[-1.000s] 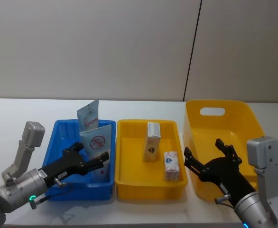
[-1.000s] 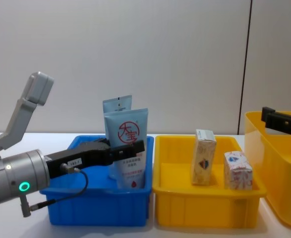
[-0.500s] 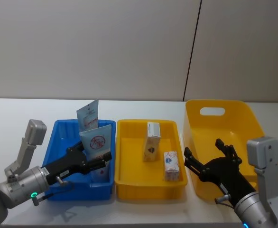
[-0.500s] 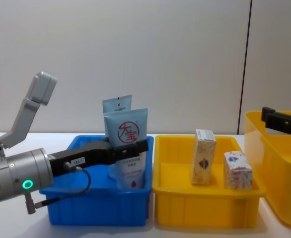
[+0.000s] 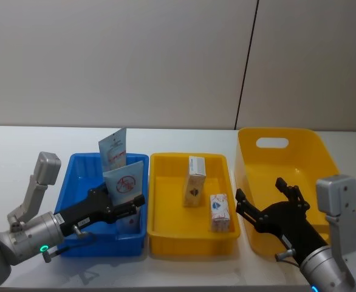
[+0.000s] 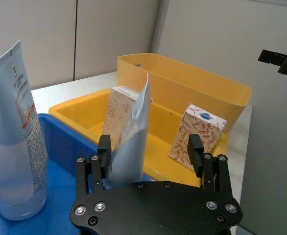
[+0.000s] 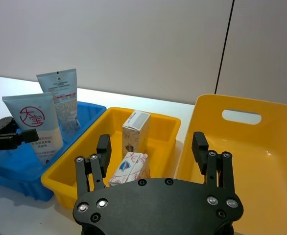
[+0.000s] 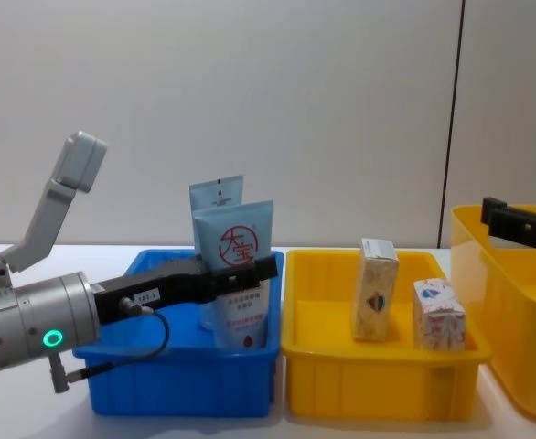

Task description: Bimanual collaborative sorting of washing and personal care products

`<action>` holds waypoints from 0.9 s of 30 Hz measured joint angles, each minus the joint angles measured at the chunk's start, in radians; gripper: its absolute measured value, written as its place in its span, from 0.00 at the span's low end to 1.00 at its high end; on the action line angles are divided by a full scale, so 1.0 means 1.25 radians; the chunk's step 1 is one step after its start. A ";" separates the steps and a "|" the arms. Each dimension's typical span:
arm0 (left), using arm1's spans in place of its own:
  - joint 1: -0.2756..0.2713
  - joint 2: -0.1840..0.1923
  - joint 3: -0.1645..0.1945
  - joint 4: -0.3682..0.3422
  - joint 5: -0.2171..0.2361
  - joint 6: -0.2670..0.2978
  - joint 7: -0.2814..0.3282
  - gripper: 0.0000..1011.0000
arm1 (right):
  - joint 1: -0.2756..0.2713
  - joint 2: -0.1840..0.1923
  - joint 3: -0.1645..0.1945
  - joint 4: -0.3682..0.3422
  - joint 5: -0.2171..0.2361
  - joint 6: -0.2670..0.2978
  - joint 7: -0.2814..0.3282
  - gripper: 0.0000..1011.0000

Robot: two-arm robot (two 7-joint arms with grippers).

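Fingers of the left pincer (image 6: 149, 147) stood apart around the wide tube (image 5: 124, 178), not clamped; it stood upright in the blue bin (image 5: 75, 182), before the narrower tube (image 5: 112, 149). Right pincer (image 7: 151, 142) hung spread wide by the yellow basket (image 5: 311, 158)

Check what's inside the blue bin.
Two upright tubes in the blue bin: wide pale-blue tube in front, narrower tube behind. Left claw straddles the wide one, open. Bin floor beneath the claw is covered.
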 joint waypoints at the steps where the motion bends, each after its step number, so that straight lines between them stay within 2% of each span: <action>1: -0.003 -0.001 0.001 0.006 -0.001 -0.002 -0.003 0.91 | 0.000 0.000 0.000 0.000 0.000 0.000 0.000 0.99; 3: -0.004 -0.002 0.001 0.008 -0.001 -0.003 -0.004 0.88 | 0.000 0.000 0.000 0.000 0.000 0.000 0.000 0.99; 13: -0.017 -0.007 0.004 0.033 -0.005 -0.011 -0.018 0.56 | 0.000 0.000 0.000 0.000 0.000 0.000 0.000 0.99; 14: -0.017 -0.008 0.004 0.034 -0.006 -0.011 -0.018 0.56 | 0.000 0.000 0.000 0.000 0.000 0.000 0.000 0.99; 17: -0.019 -0.008 0.004 0.037 -0.006 -0.013 -0.020 0.44 | 0.000 0.000 0.000 0.000 0.000 0.000 0.000 0.99; 21: -0.020 -0.009 0.005 0.038 -0.007 -0.013 -0.021 0.34 | 0.000 0.000 0.000 0.000 0.000 0.000 0.000 0.99; 26: -0.002 0.001 0.013 -0.006 -0.006 0.002 -0.004 0.30 | 0.000 0.000 0.000 0.000 0.000 0.000 0.000 0.99; 27: 0.008 0.008 0.016 -0.028 -0.004 0.011 0.006 0.29 | 0.000 0.000 0.000 0.000 0.000 0.000 0.000 0.99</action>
